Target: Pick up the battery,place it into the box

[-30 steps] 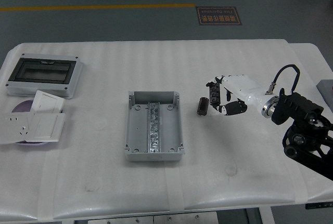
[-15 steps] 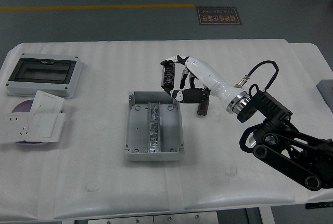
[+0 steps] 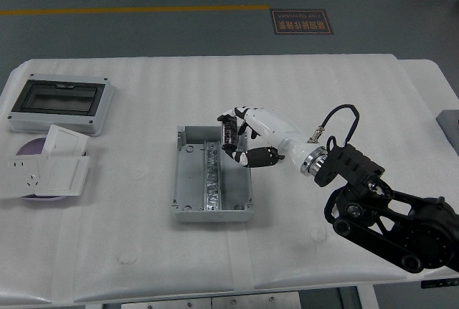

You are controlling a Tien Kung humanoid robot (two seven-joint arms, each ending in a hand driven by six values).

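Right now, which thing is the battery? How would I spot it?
Find the open grey box in the middle of the white table. Over its far right corner, the robot's white right hand is shut on the battery: a small black cylinder held upright, not the other dark one on the table, mostly hidden under the hand.

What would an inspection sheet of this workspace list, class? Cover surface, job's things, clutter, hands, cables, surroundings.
Surface: white table, rippled covering, no spills seen.
Job's things: black battery held over the far right corner of the open grey box, not yet inside.
Clutter: windowed enclosure; wall socket plates on a purple disc, far left.
Hands: right hand shut on the battery; left not in view.
Cables: black cable looping at the right wrist.
Surroundings: grey floor, yellow line, floor sign.
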